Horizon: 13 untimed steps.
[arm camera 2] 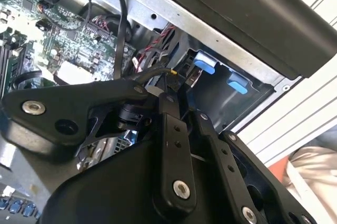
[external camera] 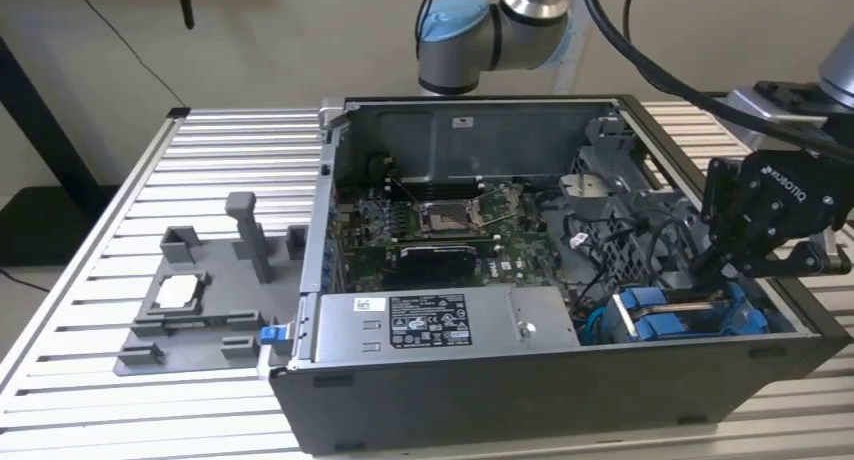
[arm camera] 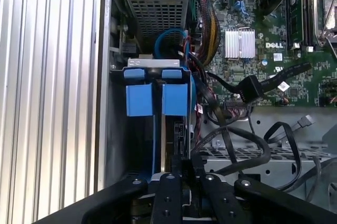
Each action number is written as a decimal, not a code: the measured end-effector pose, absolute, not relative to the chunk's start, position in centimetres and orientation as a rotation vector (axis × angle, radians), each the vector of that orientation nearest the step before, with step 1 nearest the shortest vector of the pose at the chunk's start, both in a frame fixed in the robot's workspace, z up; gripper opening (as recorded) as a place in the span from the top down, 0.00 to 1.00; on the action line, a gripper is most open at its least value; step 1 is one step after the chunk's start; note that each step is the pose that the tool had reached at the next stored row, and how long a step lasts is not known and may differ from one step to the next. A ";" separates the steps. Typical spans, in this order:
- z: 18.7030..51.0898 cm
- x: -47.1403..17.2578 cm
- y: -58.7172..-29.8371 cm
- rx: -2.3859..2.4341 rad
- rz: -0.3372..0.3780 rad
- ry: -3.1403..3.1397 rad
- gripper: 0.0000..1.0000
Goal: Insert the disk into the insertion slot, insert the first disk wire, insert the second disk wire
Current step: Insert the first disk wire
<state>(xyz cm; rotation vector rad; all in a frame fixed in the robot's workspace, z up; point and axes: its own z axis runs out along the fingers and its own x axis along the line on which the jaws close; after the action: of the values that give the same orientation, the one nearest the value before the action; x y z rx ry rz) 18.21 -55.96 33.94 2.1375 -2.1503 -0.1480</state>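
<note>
Bright blue plastic tabs (arm camera: 139, 99) flank the boxy grey metal insertion slot (arm camera: 118, 145) in the open black case (external camera: 534, 405), where the thin, flat disk (arm camera: 175, 139) stands on edge. The matte black end effector (external camera: 699, 278) hangs just above it, fingers (arm camera: 169, 192) drawn nearly together; whether they pinch anything is unclear. The surface (external camera: 227, 140) is ribbed aluminium.
</note>
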 end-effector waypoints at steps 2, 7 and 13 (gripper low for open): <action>33.9 18.2 -56.0 2.135 -0.148 -2.153 0.81; 33.6 18.3 -56.0 2.120 -0.150 -2.168 0.81; 33.1 18.3 -56.0 2.109 -0.153 -2.179 0.81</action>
<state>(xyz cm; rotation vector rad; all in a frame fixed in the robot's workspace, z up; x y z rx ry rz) 18.33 -55.97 33.06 2.1095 -2.1788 -0.1527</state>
